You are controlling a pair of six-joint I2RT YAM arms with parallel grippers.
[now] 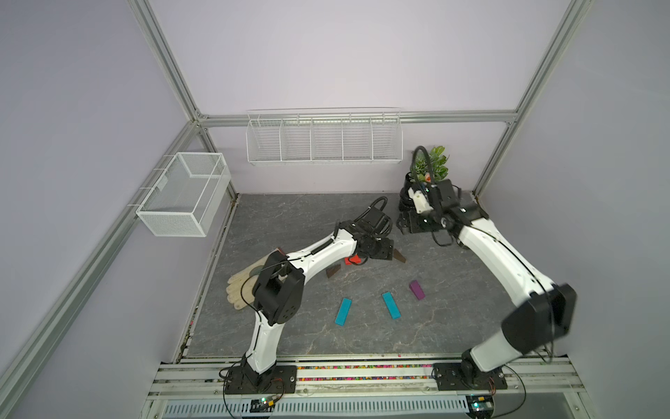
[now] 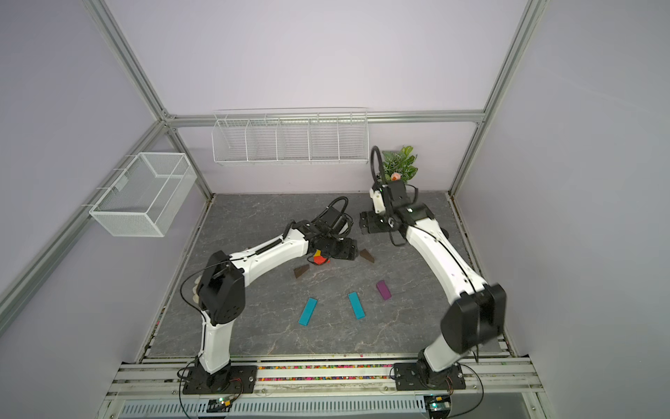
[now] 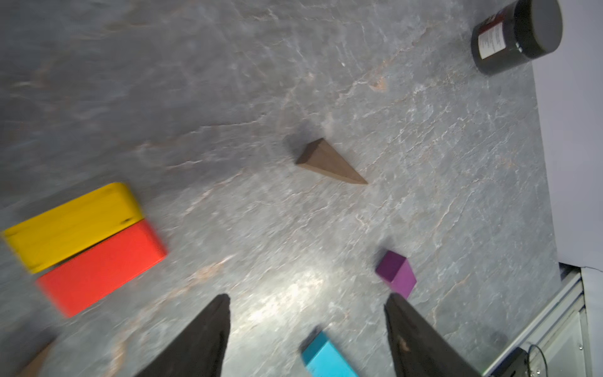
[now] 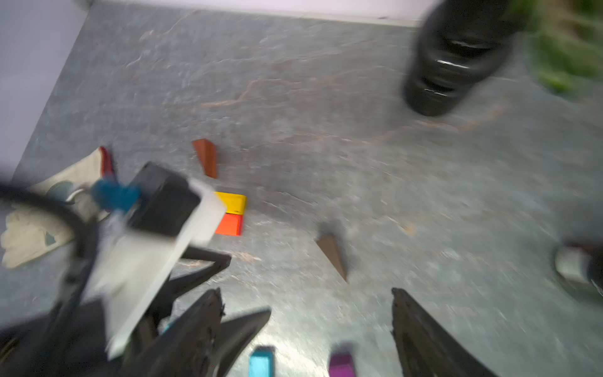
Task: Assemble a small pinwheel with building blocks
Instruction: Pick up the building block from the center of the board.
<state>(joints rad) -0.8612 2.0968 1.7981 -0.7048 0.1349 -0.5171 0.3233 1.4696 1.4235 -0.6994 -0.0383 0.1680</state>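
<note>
In both top views the pinwheel is barely begun. The short yellow block (image 2: 317, 253) and short red block (image 1: 353, 259) are laid together mid-tabletop (image 1: 290, 225), presumably as the square centre, but they're mostly covered by the left jaws hanging over them. One brown wedge (image 1: 400, 255) is found just beside those jaws and another brown wedge (image 1: 333, 271) nearer the front. The purple wedge (image 1: 417, 289) and two long teal bars (image 1: 343, 311) are spread well apart, likely so each can be picked cleanly. The right jaws are moving fast at the back by the leafy green plant (image 1: 435, 163).

In the left wrist view, the left jaws are seen spread wide with a teal bar on the tabletop between them. Yellow and red are touching along their long sides.

In the right wrist view, the right jaws are likewise wide open and empty. A third brown wedge (image 4: 206, 156) turns up behind the centre pair. Everything's smeared, and part of the pair is blocked by the left wrist housing (image 4: 156, 209).
</note>
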